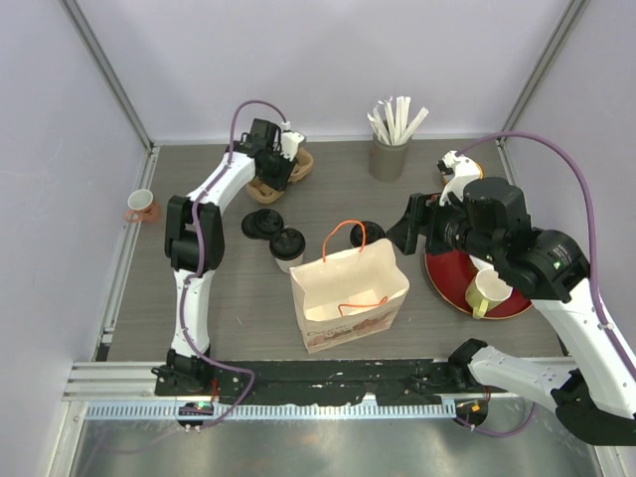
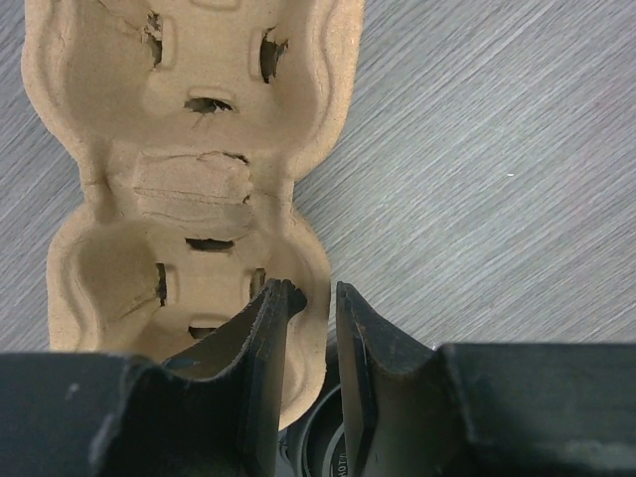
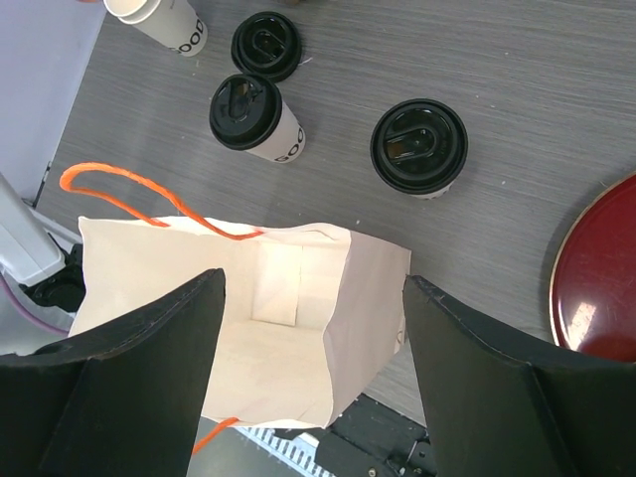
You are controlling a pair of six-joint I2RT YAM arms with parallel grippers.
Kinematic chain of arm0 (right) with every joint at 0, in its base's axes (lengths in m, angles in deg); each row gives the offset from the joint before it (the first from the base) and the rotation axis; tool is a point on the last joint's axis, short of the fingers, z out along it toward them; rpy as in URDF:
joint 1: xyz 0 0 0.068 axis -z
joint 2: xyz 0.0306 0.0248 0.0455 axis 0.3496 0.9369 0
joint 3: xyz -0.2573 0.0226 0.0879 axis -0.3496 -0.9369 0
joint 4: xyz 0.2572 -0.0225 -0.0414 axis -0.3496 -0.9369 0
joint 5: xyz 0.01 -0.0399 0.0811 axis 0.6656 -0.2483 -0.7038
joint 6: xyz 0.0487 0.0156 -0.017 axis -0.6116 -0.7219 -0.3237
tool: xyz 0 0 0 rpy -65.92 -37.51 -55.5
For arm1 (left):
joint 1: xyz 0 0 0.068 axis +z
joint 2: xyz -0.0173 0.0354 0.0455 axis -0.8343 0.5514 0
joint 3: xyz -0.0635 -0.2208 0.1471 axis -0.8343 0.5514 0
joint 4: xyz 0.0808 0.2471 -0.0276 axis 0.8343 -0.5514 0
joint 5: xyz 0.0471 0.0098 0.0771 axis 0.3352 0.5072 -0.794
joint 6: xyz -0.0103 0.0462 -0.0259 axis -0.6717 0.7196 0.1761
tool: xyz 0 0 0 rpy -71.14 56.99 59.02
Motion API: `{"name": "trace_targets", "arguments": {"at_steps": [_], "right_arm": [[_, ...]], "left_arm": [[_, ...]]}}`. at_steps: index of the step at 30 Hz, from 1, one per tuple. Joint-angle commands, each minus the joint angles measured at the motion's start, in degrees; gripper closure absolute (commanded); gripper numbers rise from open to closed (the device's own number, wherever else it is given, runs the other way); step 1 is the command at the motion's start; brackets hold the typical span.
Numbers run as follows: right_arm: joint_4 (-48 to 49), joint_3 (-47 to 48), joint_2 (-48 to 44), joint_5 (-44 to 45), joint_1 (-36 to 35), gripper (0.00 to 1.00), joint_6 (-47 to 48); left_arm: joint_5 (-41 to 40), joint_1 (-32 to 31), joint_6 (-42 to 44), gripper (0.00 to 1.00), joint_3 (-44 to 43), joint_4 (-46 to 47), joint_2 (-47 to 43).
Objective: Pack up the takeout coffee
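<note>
Two takeout coffees, cream paper cups with black lids, stand mid-table: one [image 1: 288, 246] [image 3: 253, 117] left of the paper bag [image 1: 348, 290] [image 3: 298, 328], the other [image 1: 366, 235] [image 3: 418, 145] just behind it. The bag stands open and is empty inside. My right gripper [image 1: 402, 234] [image 3: 313, 281] hovers open over the bag's mouth with nothing between its fingers. At the back, my left gripper [image 1: 270, 169] [image 2: 313, 293] is at the brown pulp cup carrier [image 1: 298, 164] [image 2: 189, 169]. Its jaws stand narrow with the carrier's rim between them.
A stack of nested cream cups [image 1: 290, 144] stands by the carrier, and loose black lids [image 1: 263, 224] [image 3: 266, 45] lie near it. A grey holder of stirrers [image 1: 390, 154] is at the back. A red tray [image 1: 452, 283] bears a yellow mug [image 1: 487, 293]. A pink mug [image 1: 139, 206] sits far left.
</note>
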Motion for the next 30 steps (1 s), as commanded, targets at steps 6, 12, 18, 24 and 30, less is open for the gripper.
{"name": "trace_targets", "arguments": {"at_steps": [6,12,18,24,30], "right_arm": [[4.05,-0.28,0.09,-0.88,0.14,0.22,-0.07],[4.31,-0.37,0.70,-3.78,0.06,0.22,0.20],[4.84,-0.46,0.79,-4.05,0.14,0.23,0.02],[4.93,-0.46,0.62,-4.13,0.06,0.23,0.11],[5.01,-0.72,0.27,-4.13,0.06,0.22,-0.06]], "left_arm": [[-1.95,0.95,2.31,0.70,-2.11,0.31,0.36],[-1.07,0.95,3.28,0.88,-2.10,0.40,-0.43],[-0.72,1.04,4.42,1.00,-0.88,1.71,-3.15],[-1.16,1.04,5.83,1.00,1.32,3.83,-6.31],[-2.56,1.04,7.41,1.00,6.06,9.53,-10.52]]}}
